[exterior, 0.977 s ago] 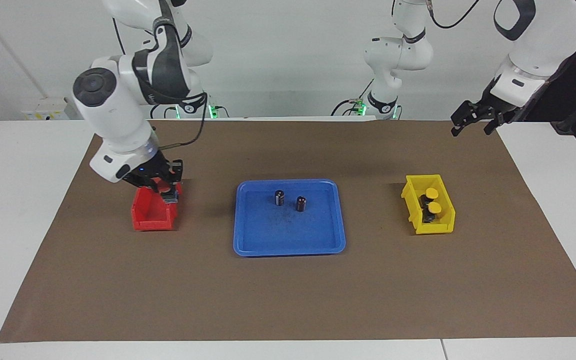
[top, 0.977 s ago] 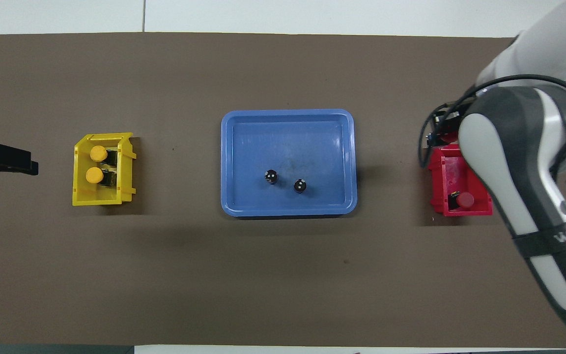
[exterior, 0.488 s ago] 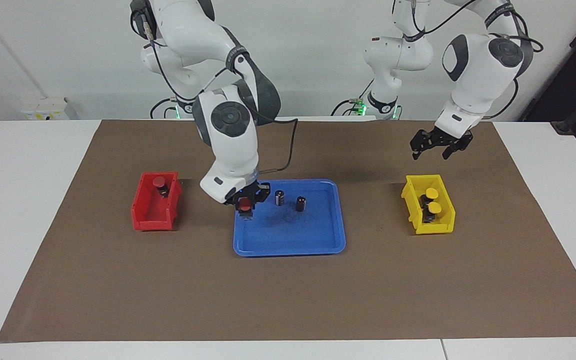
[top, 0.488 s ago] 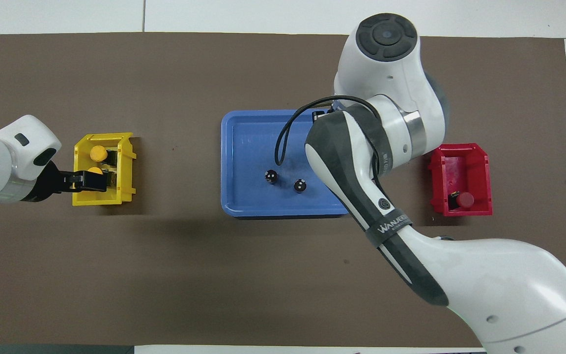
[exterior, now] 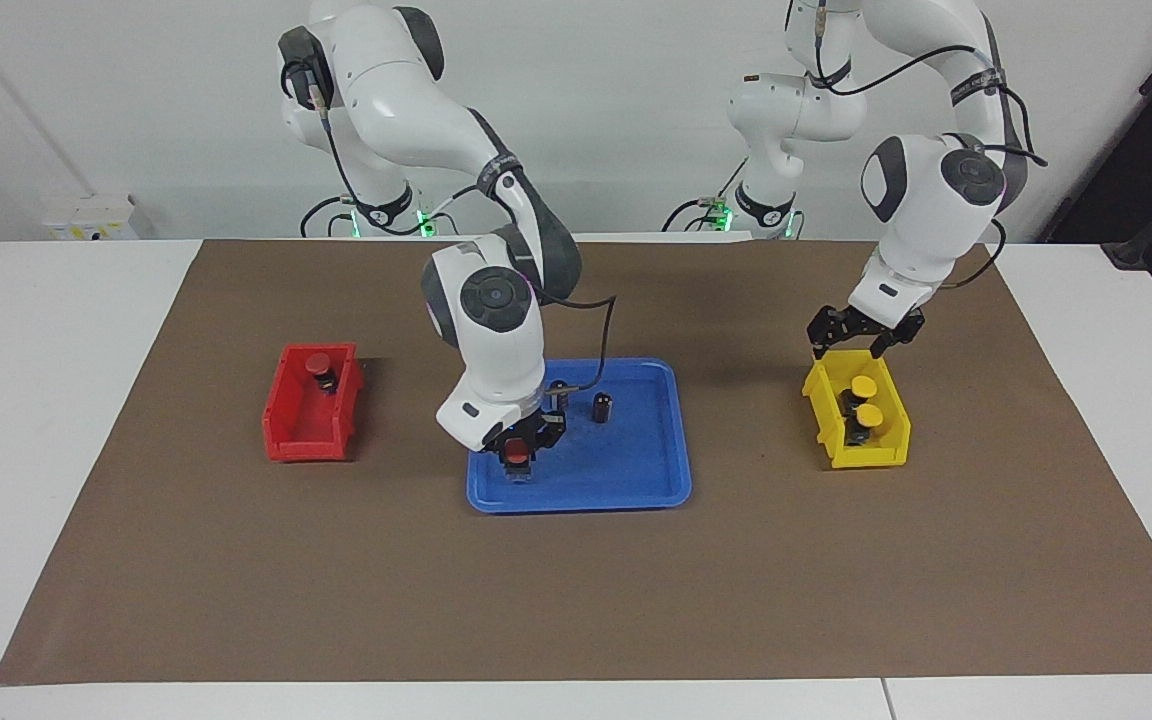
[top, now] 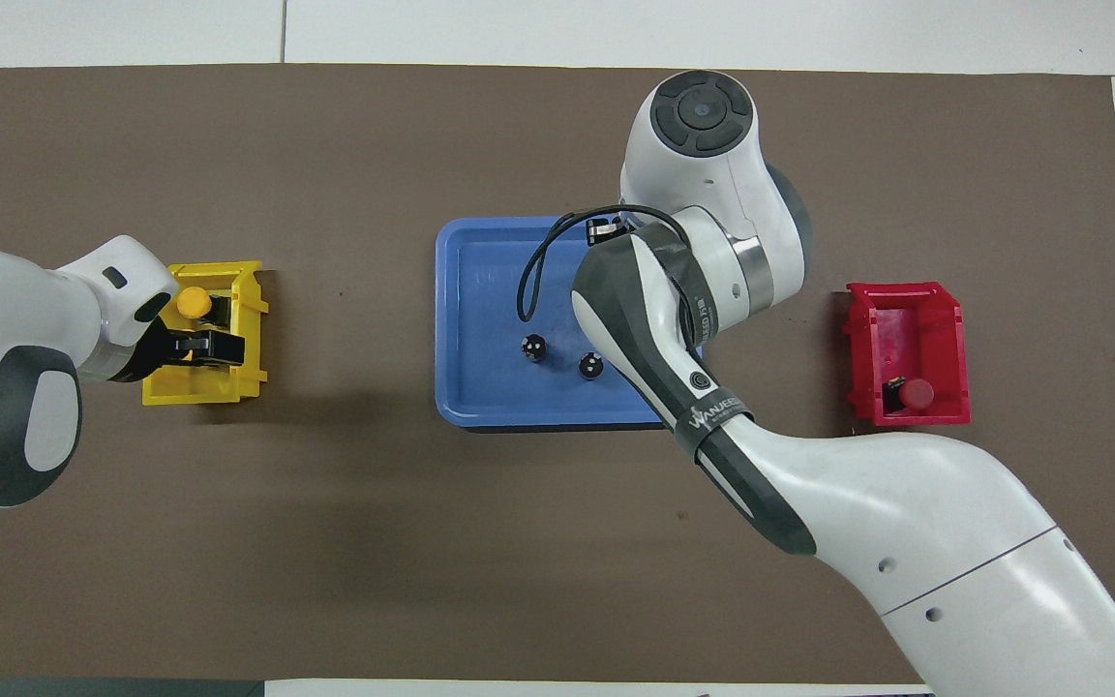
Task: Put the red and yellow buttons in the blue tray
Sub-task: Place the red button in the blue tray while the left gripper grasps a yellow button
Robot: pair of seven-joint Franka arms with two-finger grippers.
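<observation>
Currently a red-capped push-button on a black base (exterior: 516, 458) is held by the right gripper (exterior: 519, 462), fingers clamped on it, low over the wide shallow blue plastic tray (exterior: 636, 487), at the tray's corner toward the right arm's end and farther from the robots. Whether the base touches the tray floor cannot be told.

The left gripper (exterior: 851, 345) is poised over the small deep yellow plastic bin (exterior: 881, 455), toward the left arm's end of the table from the blue tray; its fingers are spread wide and nothing is held. Two yellow-capped push-buttons (exterior: 864, 388) (exterior: 869, 414) are seated in that bin. A second red-capped push-button (exterior: 318, 365) is left in the small deep red plastic bin (exterior: 301, 440), toward the right arm's end from the blue tray.

Two dark capless cylinders (top: 535, 347) (top: 591, 365) are standing in the blue tray, nearer to the robots than the held button.

Step in hand, as judged: set-down of the first red button. It should be lowered until the base is flat on the tray floor, released only then, and the gripper lifted straight up so the button is not tipped. The cylinders should be kept clear of.

Legible writing: "WANJEER"-like lettering is seen on the right arm's dark forearm band (top: 712, 414) in the overhead view; the last letters are unclear. No other labels are readable.
</observation>
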